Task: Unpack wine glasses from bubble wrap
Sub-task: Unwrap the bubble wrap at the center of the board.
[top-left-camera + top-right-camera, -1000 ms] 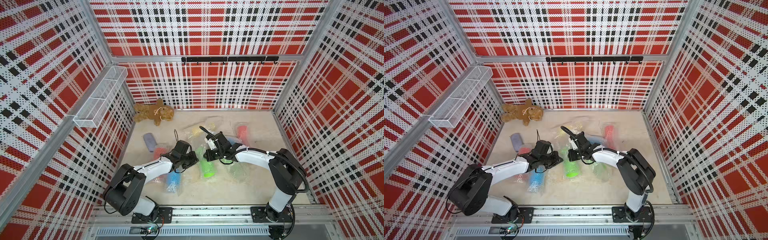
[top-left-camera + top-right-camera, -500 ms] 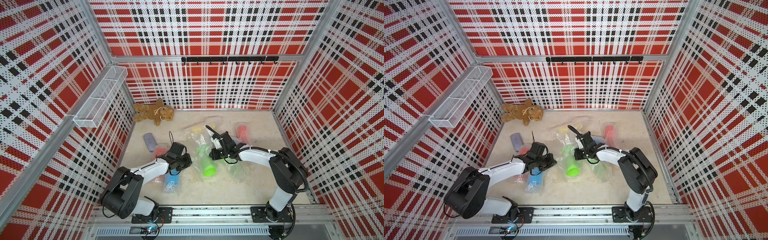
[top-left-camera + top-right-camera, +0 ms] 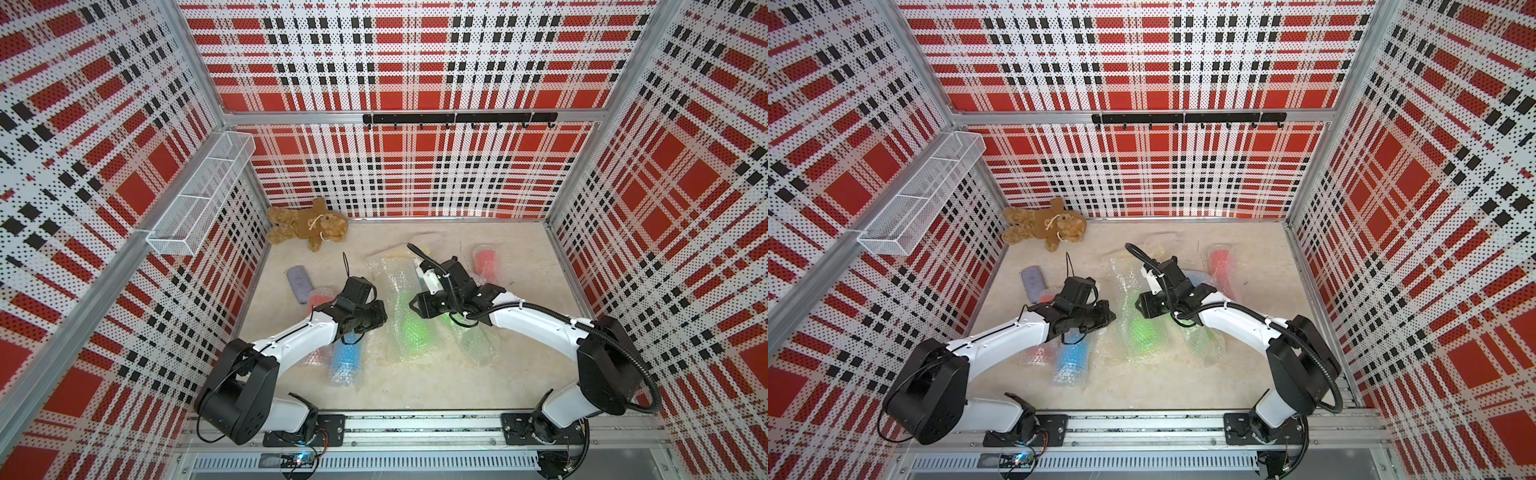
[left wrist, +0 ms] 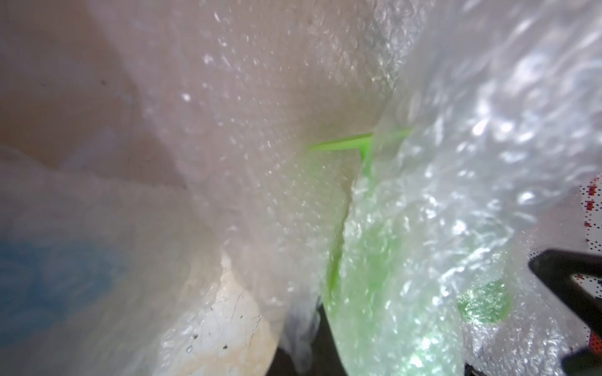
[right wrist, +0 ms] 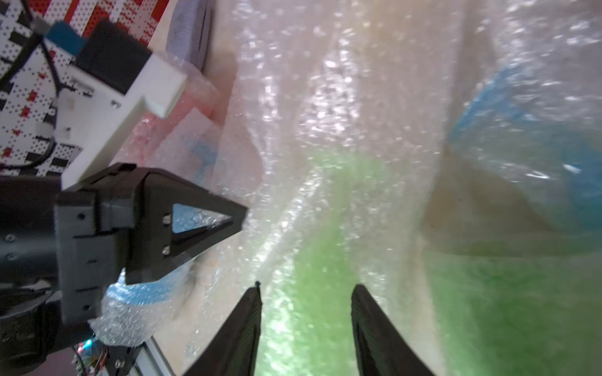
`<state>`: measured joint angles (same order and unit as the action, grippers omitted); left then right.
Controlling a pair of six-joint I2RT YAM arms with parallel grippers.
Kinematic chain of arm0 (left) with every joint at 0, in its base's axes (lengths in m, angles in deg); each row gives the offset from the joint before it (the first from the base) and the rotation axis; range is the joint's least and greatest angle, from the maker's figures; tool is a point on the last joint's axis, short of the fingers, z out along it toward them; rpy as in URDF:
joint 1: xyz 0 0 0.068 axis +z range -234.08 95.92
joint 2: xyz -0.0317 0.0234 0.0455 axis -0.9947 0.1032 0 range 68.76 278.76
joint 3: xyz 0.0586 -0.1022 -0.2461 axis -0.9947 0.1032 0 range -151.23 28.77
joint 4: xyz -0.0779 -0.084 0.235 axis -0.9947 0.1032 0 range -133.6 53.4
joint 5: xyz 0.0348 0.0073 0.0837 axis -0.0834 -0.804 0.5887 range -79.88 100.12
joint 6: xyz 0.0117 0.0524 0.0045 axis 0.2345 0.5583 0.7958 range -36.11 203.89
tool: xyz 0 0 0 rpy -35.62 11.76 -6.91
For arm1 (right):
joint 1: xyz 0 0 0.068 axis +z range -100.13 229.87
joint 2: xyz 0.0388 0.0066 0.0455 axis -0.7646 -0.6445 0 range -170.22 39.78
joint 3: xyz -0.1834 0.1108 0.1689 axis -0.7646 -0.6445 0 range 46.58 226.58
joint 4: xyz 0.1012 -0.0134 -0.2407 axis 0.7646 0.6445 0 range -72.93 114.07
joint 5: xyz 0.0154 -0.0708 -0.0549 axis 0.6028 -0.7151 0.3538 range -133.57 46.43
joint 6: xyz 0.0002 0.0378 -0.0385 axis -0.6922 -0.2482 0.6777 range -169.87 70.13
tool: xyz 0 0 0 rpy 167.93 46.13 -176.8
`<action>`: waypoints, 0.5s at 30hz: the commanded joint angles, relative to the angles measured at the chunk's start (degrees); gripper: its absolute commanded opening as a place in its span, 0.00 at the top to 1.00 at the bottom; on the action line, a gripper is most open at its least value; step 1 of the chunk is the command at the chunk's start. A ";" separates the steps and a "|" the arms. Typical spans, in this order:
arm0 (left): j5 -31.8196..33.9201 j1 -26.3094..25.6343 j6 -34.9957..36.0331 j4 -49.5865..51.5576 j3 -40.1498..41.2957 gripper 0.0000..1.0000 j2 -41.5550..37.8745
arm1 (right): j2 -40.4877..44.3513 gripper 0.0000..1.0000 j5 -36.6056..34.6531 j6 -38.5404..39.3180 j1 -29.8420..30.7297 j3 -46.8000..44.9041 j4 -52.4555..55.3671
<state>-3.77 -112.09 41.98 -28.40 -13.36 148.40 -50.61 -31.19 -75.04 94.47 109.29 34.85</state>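
Right wrist view: half-open, empty right end effector [image 5: 307,285] straddles the wrapped green goblet [image 5: 325,228] at the centre of the surface [image 3: 424,386]. Closed left end effector [image 3: 383,316], 9 o'clock of it, pinches bubble wrap [image 5: 293,114]. Tugging could roll the goblet away.

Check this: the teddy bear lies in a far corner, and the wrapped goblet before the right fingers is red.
Wrong colour: the wrapped goblet before the right fingers is green, not red, as the right wrist view shows. The teddy bear does lie in a far corner.
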 commanded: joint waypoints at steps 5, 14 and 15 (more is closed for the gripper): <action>1.19 0.81 4.36 4.55 -2.95 1.00 -1.47 | -5.81 0.58 -0.15 -0.62 3.48 3.02 0.71; 1.43 2.09 8.25 10.24 -3.76 1.00 -3.18 | -4.59 0.65 -8.38 -1.97 -0.95 -3.00 0.04; 1.65 2.11 8.78 10.90 -3.85 1.00 -3.41 | -3.97 0.65 -7.84 -2.30 -1.75 -3.87 -0.53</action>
<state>-3.01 -110.38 47.95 -20.60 -15.74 146.46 -56.62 -36.91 -76.09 94.53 108.07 33.74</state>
